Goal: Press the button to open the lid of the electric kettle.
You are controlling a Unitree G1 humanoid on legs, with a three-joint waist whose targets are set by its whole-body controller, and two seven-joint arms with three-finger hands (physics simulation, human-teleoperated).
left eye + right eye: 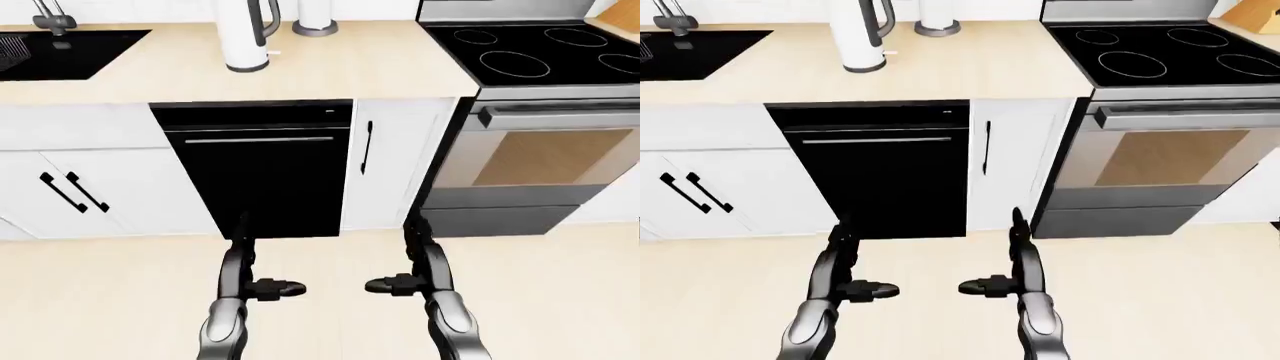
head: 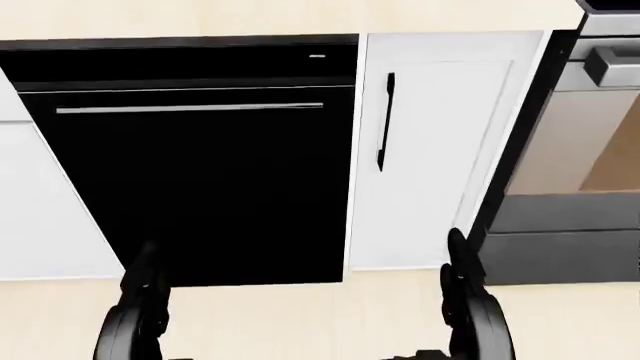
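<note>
On the counter, the kettle (image 1: 245, 34) shows only in eye views; each hand's grip cannot be told.

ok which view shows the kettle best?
Left-eye view: the kettle stands on the counter, body and handle visible, top cropped. Right-eye shows nearly the same, slightly smaller. Head view looks lower and misses it.

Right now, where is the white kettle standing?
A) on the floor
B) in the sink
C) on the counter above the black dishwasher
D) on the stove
C: the kettle stands on the counter, above the dishwasher, left of the stove.
</note>
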